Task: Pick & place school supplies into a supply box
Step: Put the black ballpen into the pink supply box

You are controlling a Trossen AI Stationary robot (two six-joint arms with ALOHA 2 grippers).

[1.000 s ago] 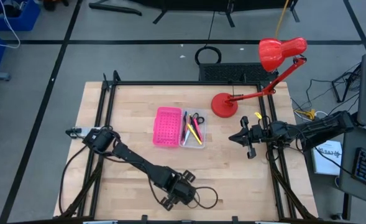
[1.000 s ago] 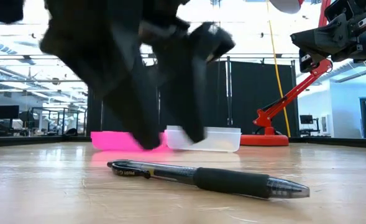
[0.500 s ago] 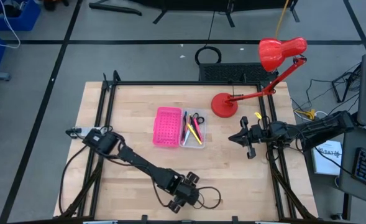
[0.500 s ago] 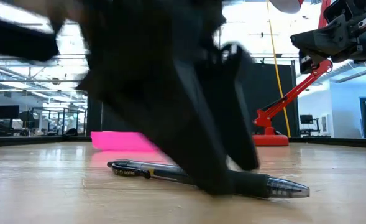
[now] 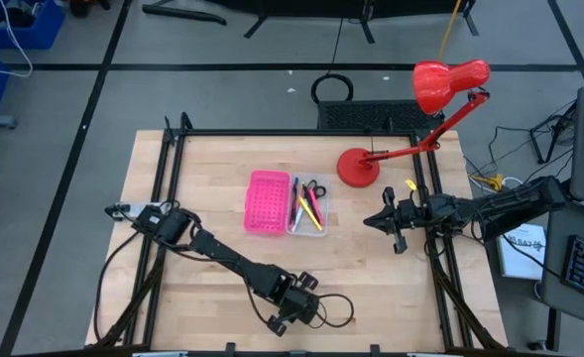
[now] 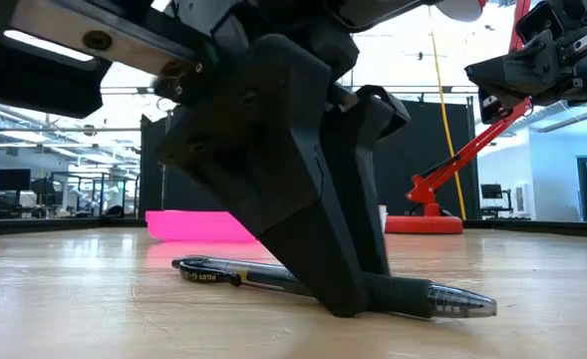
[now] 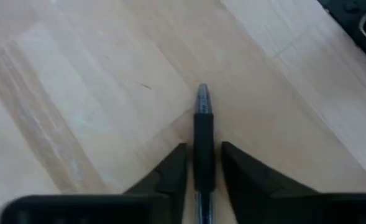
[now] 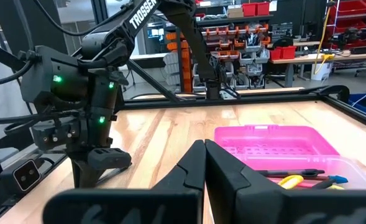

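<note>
The step in hand is the pick; the left gripper stands on the table at its near edge, fingers pinching a black pen, which must next be lifted to the supply box at mid-table; the right gripper waits, pressed together; the left wrist and low views show the pen between the fingers, the high and right wrist views the box's contents.

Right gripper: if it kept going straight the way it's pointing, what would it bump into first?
Probably the left arm. The right gripper, shut, points across the table toward it, with the supply box alongside. Depth is hard to judge, so it might pass over.
</note>
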